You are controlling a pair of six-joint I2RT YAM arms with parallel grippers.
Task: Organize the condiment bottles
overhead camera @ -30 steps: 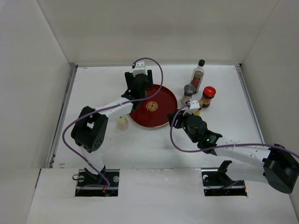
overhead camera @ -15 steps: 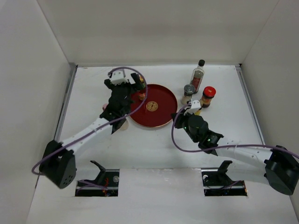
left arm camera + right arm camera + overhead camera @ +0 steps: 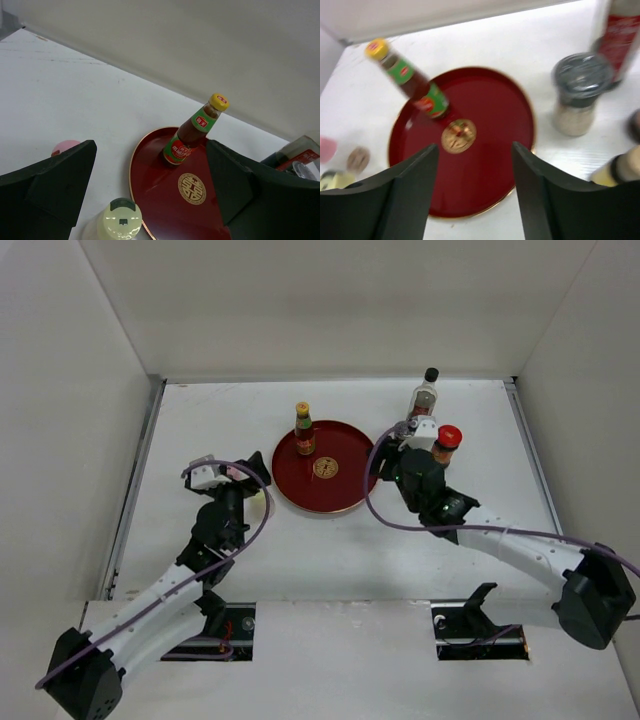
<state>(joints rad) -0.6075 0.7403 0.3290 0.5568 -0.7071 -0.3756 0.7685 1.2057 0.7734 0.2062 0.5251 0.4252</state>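
A yellow-capped sauce bottle [image 3: 303,428] stands upright on the far left of the round red tray [image 3: 340,495]; it also shows in the left wrist view [image 3: 192,132] and the right wrist view [image 3: 412,80]. My left gripper [image 3: 253,477] is open and empty, left of the tray, over a cream-topped shaker [image 3: 119,220] with a pink-topped shaker [image 3: 65,146] beside it. My right gripper [image 3: 388,458] is open and empty at the tray's right edge. A grey-lidded jar [image 3: 580,92], a tall clear black-capped bottle [image 3: 424,395] and a red-capped jar [image 3: 447,440] stand right of the tray.
A pale bottle with a dark collar [image 3: 620,170] sits low right in the right wrist view, near the grey-lidded jar. The pink-topped shaker [image 3: 357,159] left of the tray has a tan base. White walls enclose the table on three sides.
My left gripper let go of the sauce bottle on the tray and drew back toward the near left. My right gripper moved up toward the jars at the tray's right.
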